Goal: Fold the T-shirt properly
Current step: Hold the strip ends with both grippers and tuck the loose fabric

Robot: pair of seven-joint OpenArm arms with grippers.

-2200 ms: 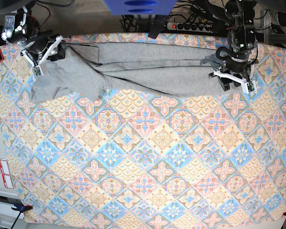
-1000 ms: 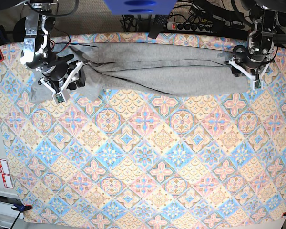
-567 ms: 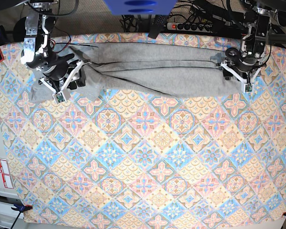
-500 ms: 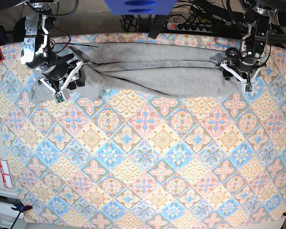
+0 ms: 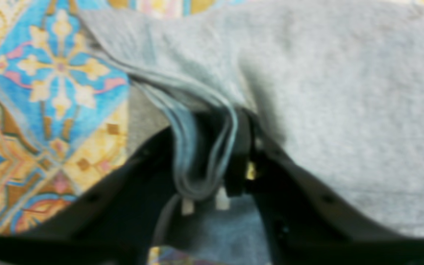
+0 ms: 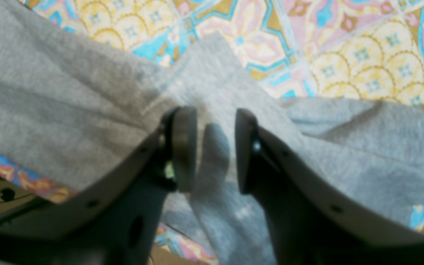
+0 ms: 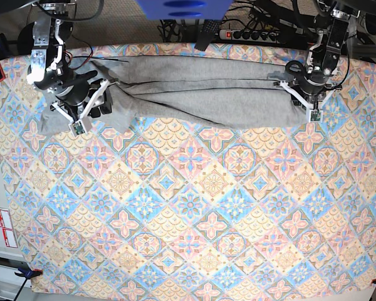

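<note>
The T-shirt lies bunched along the tabletop's far edge, long axis running 9 to 3 o'clock. The right hand hovers over its 9 o'clock end; the left hand clamps gathered hem at 3 o'clock.

Only the left wrist view reaches you blurred. The left tool hides part of the T-shirt hem, and its lettering shows nowhere.
</note>
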